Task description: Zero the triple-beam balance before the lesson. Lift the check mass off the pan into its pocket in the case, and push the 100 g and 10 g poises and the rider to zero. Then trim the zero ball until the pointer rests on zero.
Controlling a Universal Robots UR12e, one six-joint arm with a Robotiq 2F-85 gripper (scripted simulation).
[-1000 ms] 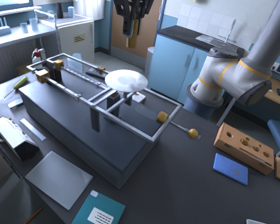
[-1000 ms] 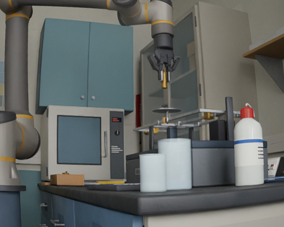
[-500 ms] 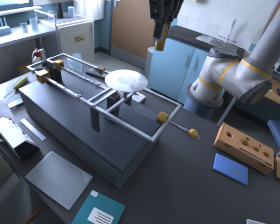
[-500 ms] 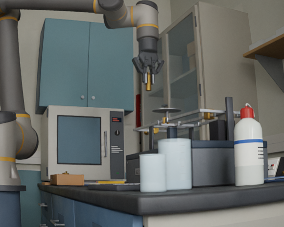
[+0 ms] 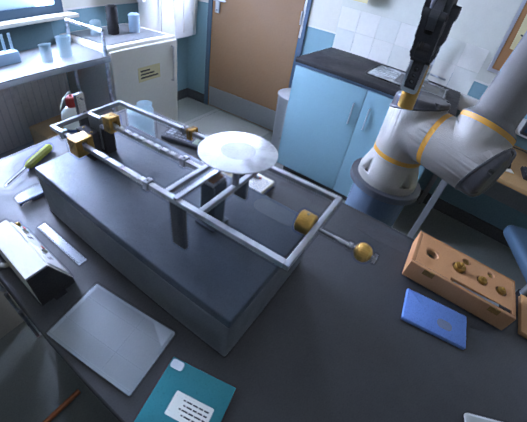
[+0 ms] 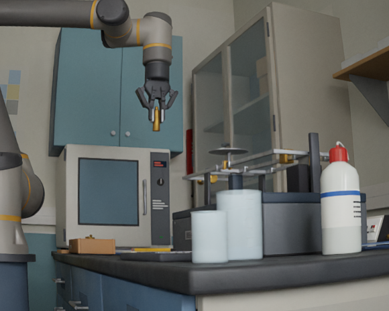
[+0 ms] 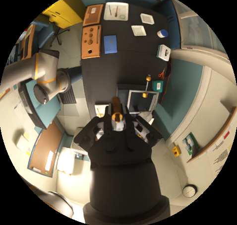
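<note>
The brass check mass [image 6: 156,120] hangs high in the air, between the balance and the wooden case. The round white pan [image 5: 237,151] of the triple-beam balance is empty. Two brass poises [image 5: 80,143] [image 5: 110,122] sit at the far left end of the beams. A smaller rider [image 5: 191,132] sits on the back beam. The brass zero ball [image 5: 363,251] sticks out on a thin rod at the right end, past a brass cylinder [image 5: 306,221]. The wooden case [image 5: 457,276] lies on the bench to the right, with one larger pocket [image 5: 431,254] empty. My gripper [image 6: 157,115] is closed on the check mass.
My own arm's shoulder [image 5: 432,145] stands just under the gripper in the side camera. A blue notebook [image 5: 434,318] lies in front of the case. A control box [image 5: 27,260], a ruler, a white sheet [image 5: 110,337] and a teal booklet [image 5: 187,394] lie along the front.
</note>
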